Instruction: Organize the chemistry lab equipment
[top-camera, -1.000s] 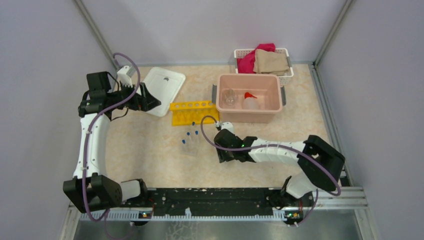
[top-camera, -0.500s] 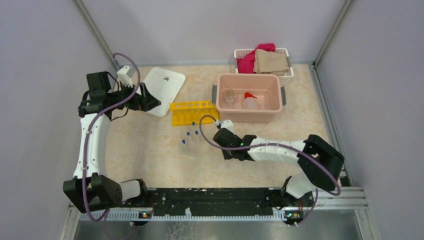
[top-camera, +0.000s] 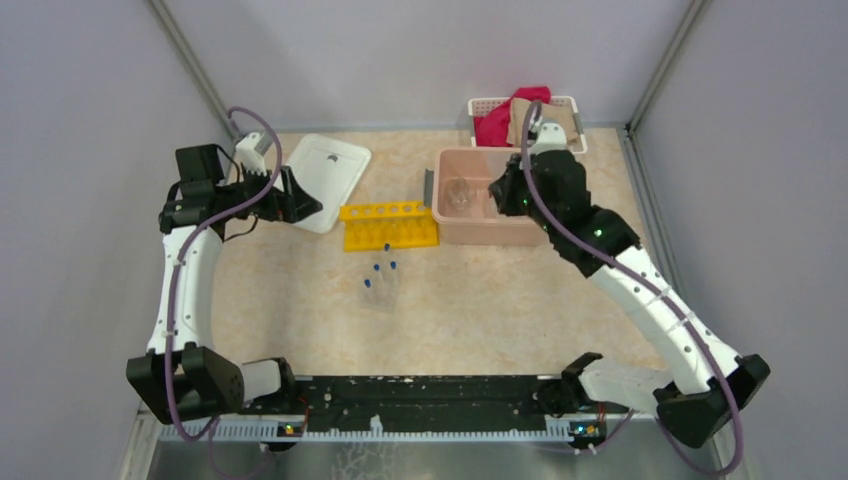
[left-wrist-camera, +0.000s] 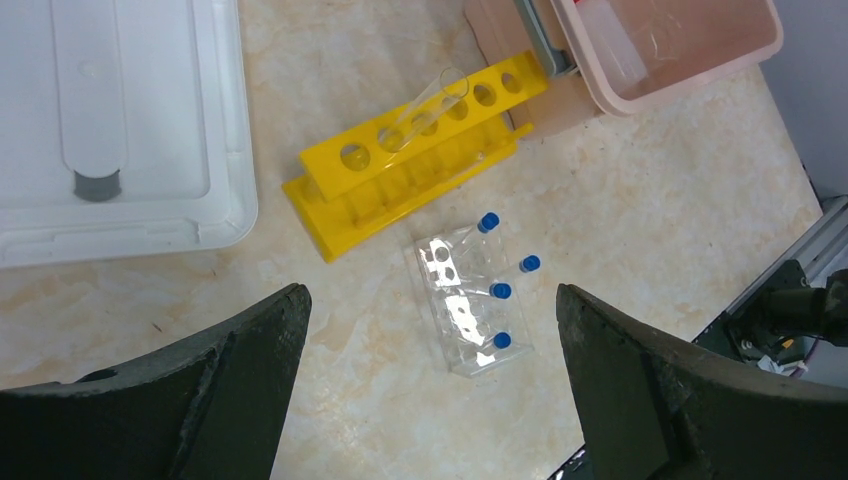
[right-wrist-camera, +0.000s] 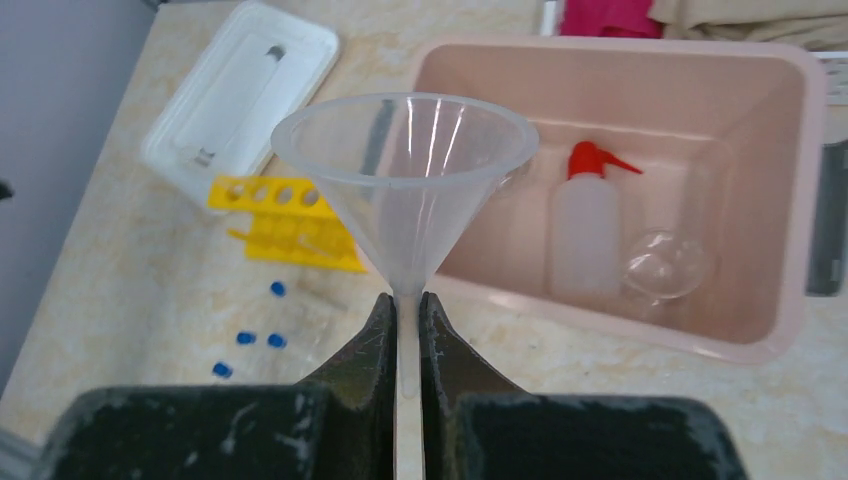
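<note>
My right gripper (right-wrist-camera: 408, 300) is shut on the stem of the clear funnel (right-wrist-camera: 405, 170), bowl upward. In the top view the right gripper (top-camera: 505, 190) hangs over the pink tub (top-camera: 470, 232). Inside the tub lie the white squeeze bottle with red nozzle (right-wrist-camera: 585, 225) and the round flask (right-wrist-camera: 665, 262). Left of the tub stands the yellow rack (top-camera: 388, 222) with one clear tube (left-wrist-camera: 425, 105) leaning in it. The clear rack (left-wrist-camera: 465, 310) holds several blue-capped tubes (left-wrist-camera: 489, 221). My left gripper (left-wrist-camera: 430, 292) is open, high above the racks, nothing between its fingers.
The white lid with its grey handle (top-camera: 325, 175) lies on the table under the left arm. A white basket of red and tan cloths (top-camera: 485, 105) stands behind the tub. Grey walls close in the table on three sides.
The right arm has risen from low over the middle of the table and swung back over the pink tub, its jaws shut on the funnel. The left arm has not moved.
</note>
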